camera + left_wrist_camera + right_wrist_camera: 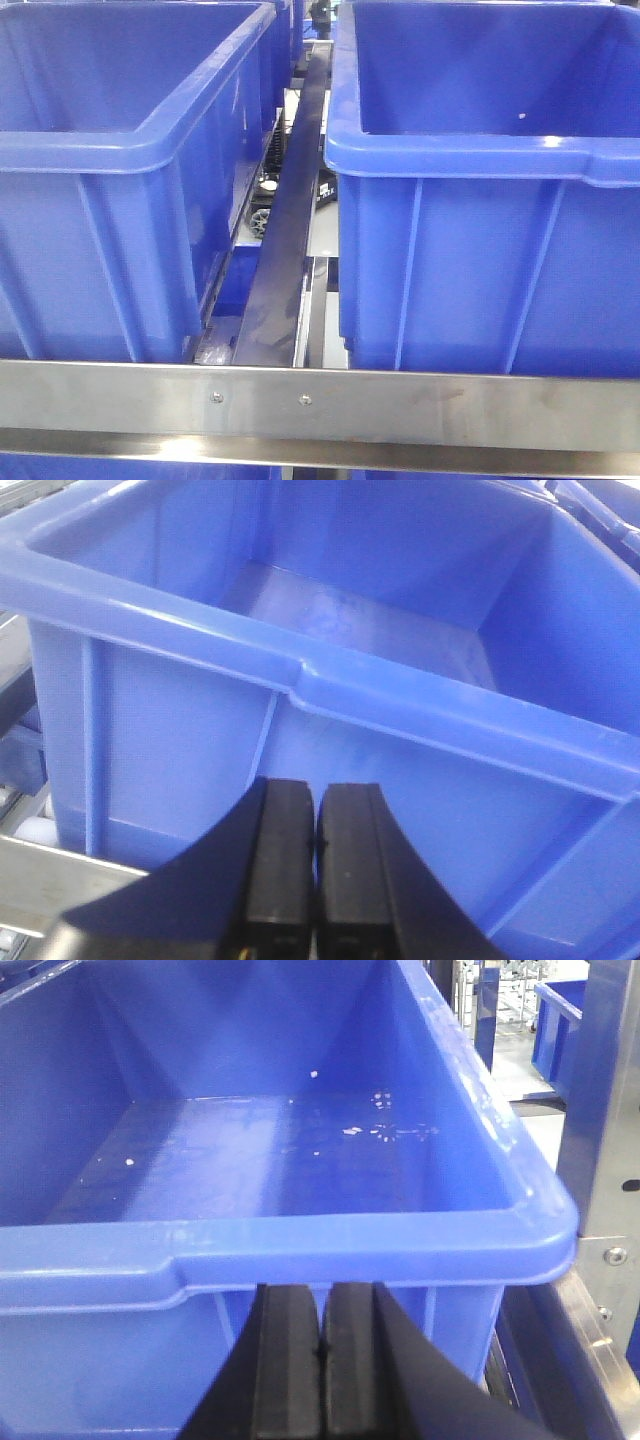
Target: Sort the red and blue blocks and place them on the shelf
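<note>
No red or blue block shows in any view. My left gripper is shut with nothing between its black pads, just in front of the outer wall of a large dark-blue bin whose floor is bare. My right gripper is shut too and holds nothing, its tips just under the near rim of another large dark-blue bin. That bin holds only a few white specks. Neither gripper appears in the front view.
Two large dark-blue bins stand side by side on the shelf, behind a steel front rail. A dark metal divider bar runs between them. A steel upright stands to the right of the right bin.
</note>
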Robot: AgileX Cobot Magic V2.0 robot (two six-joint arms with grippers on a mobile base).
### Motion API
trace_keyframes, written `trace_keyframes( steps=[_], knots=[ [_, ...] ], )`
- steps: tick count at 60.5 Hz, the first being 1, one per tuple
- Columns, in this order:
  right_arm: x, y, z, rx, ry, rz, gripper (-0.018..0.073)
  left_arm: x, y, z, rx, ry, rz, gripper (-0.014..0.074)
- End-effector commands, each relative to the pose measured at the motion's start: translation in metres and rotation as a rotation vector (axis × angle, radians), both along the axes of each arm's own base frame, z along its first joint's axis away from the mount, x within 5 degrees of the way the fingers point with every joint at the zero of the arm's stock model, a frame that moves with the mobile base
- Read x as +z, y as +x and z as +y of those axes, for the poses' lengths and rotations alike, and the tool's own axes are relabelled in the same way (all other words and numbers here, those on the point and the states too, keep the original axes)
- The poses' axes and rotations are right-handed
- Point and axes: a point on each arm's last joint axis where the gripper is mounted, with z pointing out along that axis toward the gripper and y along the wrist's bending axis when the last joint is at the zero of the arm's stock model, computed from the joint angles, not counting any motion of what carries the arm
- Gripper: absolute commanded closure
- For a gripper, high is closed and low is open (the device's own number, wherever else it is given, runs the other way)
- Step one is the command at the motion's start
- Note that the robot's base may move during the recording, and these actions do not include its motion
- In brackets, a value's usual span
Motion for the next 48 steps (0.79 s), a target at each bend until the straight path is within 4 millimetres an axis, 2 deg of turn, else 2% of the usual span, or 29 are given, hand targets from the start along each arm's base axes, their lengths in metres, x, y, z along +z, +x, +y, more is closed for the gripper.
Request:
trace_keyframes(
  steps=[1,20,34,48],
  knots=[
    [0.0167,-0.0028,0.0000,-0.001,-0.006,-0.133,0.0512,0.0079,-0.0005,-0.0009,-0.010,-0.022,-0.101,0.0463],
    [0.0167,-0.0028,0.0000,-0.001,-0.006,-0.133,0.0512,0.0052,-0.0002,-0.0011,-0.011,-0.042,-0.094,0.0463],
    [0.0167,-0.0028,0.0000,-0.001,-0.006,-0.133,0.0512,0.0022,0.0002,-0.0014,-0.019,0.065,-0.092,0.0463],
    [0.0167,-0.0028,0.0000,-0.001,-0.006,-0.133,0.0512,0.0018,0.0001,-0.0015,-0.020,0.051,-0.087,0.0463]
  ],
)
